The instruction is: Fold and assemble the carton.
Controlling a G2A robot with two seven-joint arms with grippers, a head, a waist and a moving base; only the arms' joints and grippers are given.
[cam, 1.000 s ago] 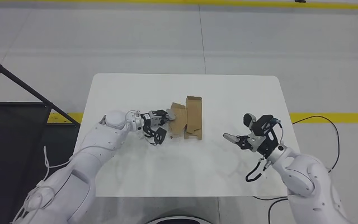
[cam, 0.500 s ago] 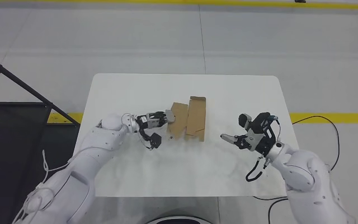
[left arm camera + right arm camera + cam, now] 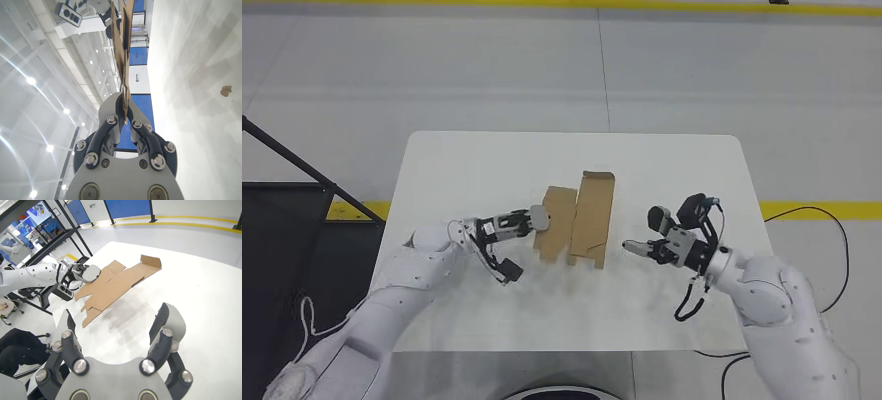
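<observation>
Left gripper (image 3: 124, 108) clamps its fingers (image 3: 105, 111) on the carton (image 3: 577, 230); right gripper (image 3: 116, 313) hovers nearby, fingers apart.

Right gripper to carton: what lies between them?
Only bare white table, between the right gripper and the flat brown cardboard carton, in the right wrist view.

carton (image 3: 113, 283): plain brown corrugated cardboard, matt, slightly rough; fluted raw edge shows where left hand (image 3: 124, 110) pinches it. tabletop (image 3: 662, 170): white, smooth, satin w/ faint reflections. right hand (image 3: 116, 313): light grey smooth plastic shells, black ribbed rubber pads (image 3: 157, 323), black matt links (image 3: 163, 349), shiny metal bolts (image 3: 147, 364); base plate (image 3: 113, 381) matt grey, metal or plastic unclear. left hand same mat'ls.
</observation>
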